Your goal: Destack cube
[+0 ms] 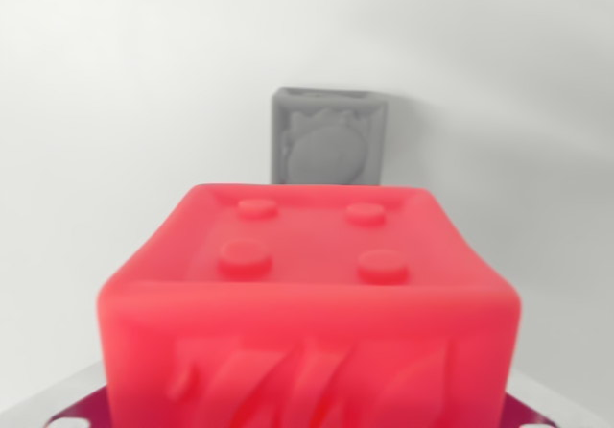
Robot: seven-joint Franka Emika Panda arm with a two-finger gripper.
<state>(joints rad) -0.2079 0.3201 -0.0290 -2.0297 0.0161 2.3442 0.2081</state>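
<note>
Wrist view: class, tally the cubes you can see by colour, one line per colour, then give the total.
Red cube: 1
Grey cube: 1
Total: 2 cubes

red cube [307,303], grey cube [328,138], white surface [115,111]

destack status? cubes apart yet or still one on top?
Looks mostly done: the red cube sits close to the wrist camera and the gray cube stands apart behind it on the white surface, with nothing stacked on either. In hand: the red cube. Left: unclear; maybe just release and retreat, as red is still gripped.
</note>
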